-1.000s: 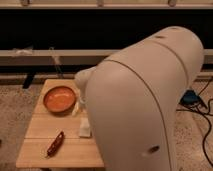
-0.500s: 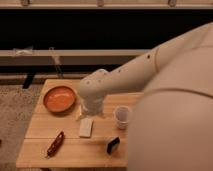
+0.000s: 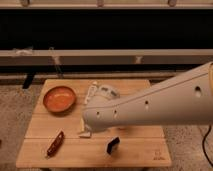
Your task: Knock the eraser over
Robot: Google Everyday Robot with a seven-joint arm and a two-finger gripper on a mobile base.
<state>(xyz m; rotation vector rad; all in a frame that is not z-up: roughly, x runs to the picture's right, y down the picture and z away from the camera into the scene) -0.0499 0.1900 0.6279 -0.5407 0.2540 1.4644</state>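
Note:
The eraser (image 3: 113,145), a small black block with a lighter face, stands upright near the front edge of the wooden table (image 3: 140,145), right of centre. My big white arm (image 3: 150,107) reaches in from the right across the middle of the table. Its rounded end (image 3: 96,117) hangs just above and left of the eraser, apart from it. My gripper is mostly hidden behind that end. Only pale rounded parts (image 3: 106,92) show past the arm's top edge, over the back of the table.
An orange bowl (image 3: 59,98) sits at the table's left. A reddish-brown bar (image 3: 55,143) lies at the front left. A white bottle (image 3: 91,91) lies at the back centre. A pale cream block (image 3: 85,134) peeks out under the arm's end.
The arm has swung higher and further across the table, now covering the white cup and most of the cream block. The eraser still stands in the same place.

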